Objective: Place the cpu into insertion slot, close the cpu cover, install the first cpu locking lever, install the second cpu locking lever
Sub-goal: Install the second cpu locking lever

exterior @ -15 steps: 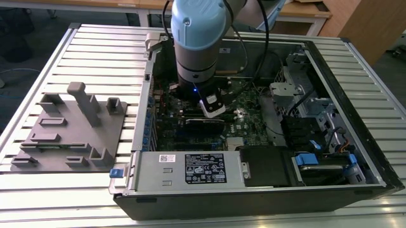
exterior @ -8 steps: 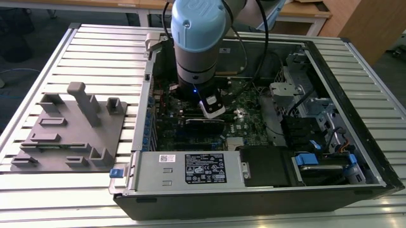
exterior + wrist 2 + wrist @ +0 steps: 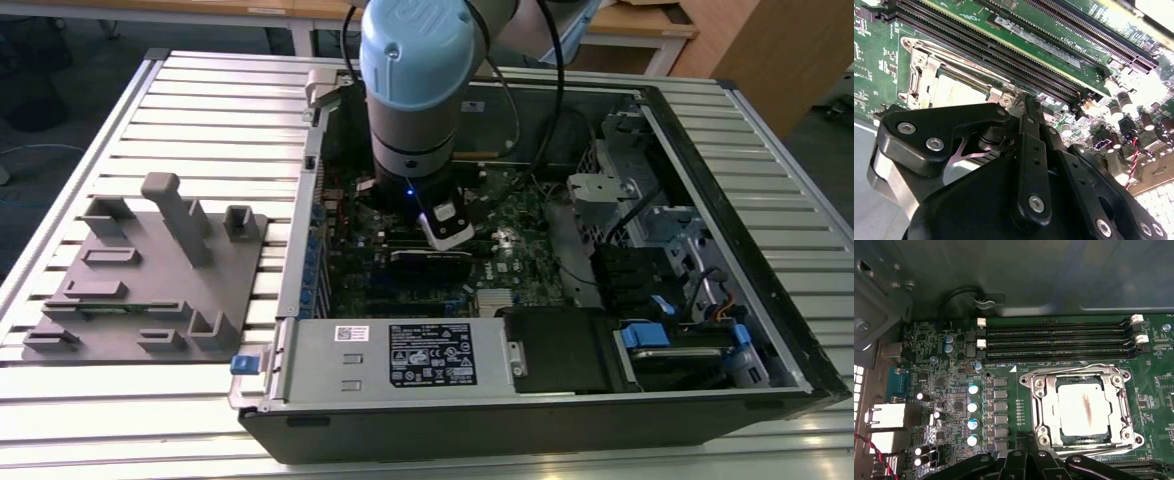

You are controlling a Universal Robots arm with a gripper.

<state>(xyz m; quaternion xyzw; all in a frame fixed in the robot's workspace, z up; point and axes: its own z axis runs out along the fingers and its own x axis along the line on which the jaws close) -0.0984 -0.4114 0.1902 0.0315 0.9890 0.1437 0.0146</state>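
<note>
First wrist view gives me one cpu [image 3: 1085,409] seated in the insertion slot [image 3: 1041,415], one cpu cover [image 3: 1080,374] closed over it; the gripper's [image 3: 1026,450] finger spread I cannot tell.

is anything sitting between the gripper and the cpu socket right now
Nothing visible does. The gripper sits right at the edge of the insertion slot, where the cpu lies under the closed cpu cover, with the long memory slots beside it.

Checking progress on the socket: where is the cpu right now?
The cpu sits in the insertion slot, framed by the cpu cover, beside the long memory slots in both wrist views.
</note>
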